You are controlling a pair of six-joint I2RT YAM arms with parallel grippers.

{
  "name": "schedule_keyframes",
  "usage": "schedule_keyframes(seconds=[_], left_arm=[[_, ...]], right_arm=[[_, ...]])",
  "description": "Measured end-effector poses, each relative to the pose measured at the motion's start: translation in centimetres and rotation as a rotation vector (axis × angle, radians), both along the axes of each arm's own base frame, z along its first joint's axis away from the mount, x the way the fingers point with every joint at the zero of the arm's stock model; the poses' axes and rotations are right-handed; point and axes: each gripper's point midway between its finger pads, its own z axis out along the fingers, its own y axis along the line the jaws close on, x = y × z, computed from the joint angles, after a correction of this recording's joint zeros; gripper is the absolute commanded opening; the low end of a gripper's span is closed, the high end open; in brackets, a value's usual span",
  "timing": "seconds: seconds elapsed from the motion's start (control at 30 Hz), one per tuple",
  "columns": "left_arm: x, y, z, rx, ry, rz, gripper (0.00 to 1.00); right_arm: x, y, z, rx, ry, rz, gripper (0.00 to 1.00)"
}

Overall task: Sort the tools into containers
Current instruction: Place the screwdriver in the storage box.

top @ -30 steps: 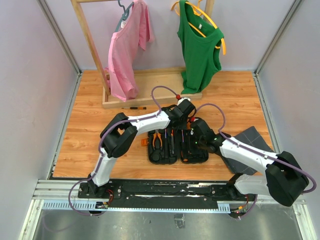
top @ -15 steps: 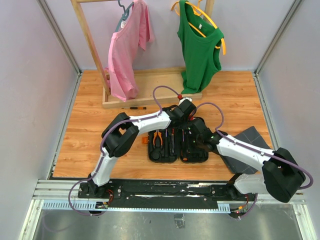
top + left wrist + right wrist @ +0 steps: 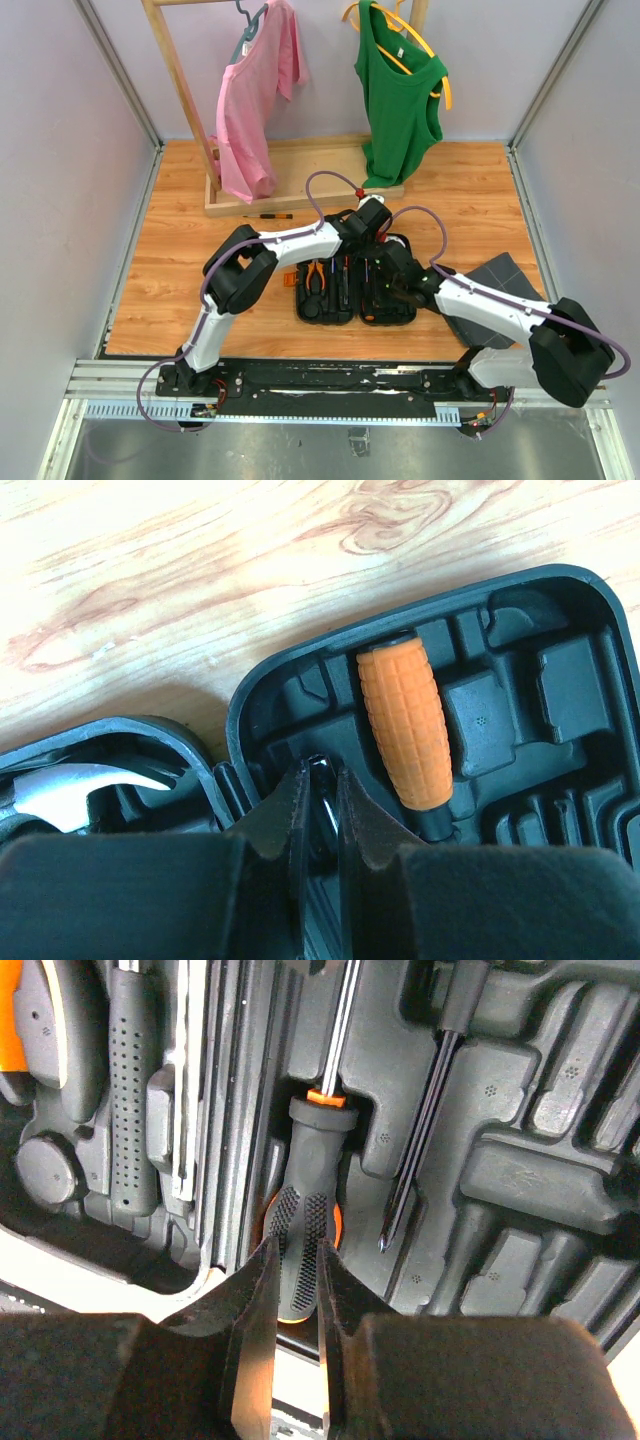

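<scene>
Right wrist view: right gripper (image 3: 298, 1250) has its jaws drawn nearly together, tips over the butt of the black-and-orange screwdriver (image 3: 305, 1160). The screwdriver lies in its moulded slot of the tool case (image 3: 560, 1190), just beside the hinge ridge. Handle is wider than the slit, so not pinched; contact cannot be told. Judgement: seat it by pressing straight down, since side load may ride the handle up the slot wall. Left gripper (image 3: 322, 780) is likewise near-closed over the same half, beside an orange handle (image 3: 405, 725); a thin bright sliver in its slit, unidentified. Both wrists crowd this half, so exit vertically. Open table (image 3: 180, 270) lies left; grey tray (image 3: 500, 275) hems the right arm.
</scene>
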Motion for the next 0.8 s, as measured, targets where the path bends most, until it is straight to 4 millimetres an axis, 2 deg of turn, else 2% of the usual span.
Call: schedule_keyframes(seconds=[0.07,0.2,0.3,0.43,0.5,0.63,0.8], left_arm=[[0.0,0.0,0.3,-0.005,-0.003,0.000,0.02],[0.3,-0.3,1.6,-0.022,-0.013,-0.001,0.15],[0.3,-0.5,2.0,-0.021,-0.010,-0.006,0.29],[0.4,-0.7,2.4,-0.020,-0.011,-0.027,0.40],[0.1,-0.8,2.7,-0.028,-0.001,-0.039,0.43],[-0.8,-0.3,3.7,-0.043,0.018,-0.054,0.45],[-1.7,1.9,6.9,-0.091,-0.004,-0.042,0.47]], right_arm=[[0.0,0.0,0.3,0.019,-0.029,0.012,0.03],[0.1,0.1,0.4,0.035,-0.050,0.024,0.05],[0.1,0.2,0.4,0.033,-0.053,0.033,0.07],[0.1,0.2,0.4,0.034,-0.053,0.039,0.15],[0.1,0.3,0.5,0.036,-0.054,0.040,0.23],[0.1,0.2,0.5,0.036,-0.058,0.044,0.27],[0.0,-0.4,0.8,0.021,-0.087,0.054,0.38]])
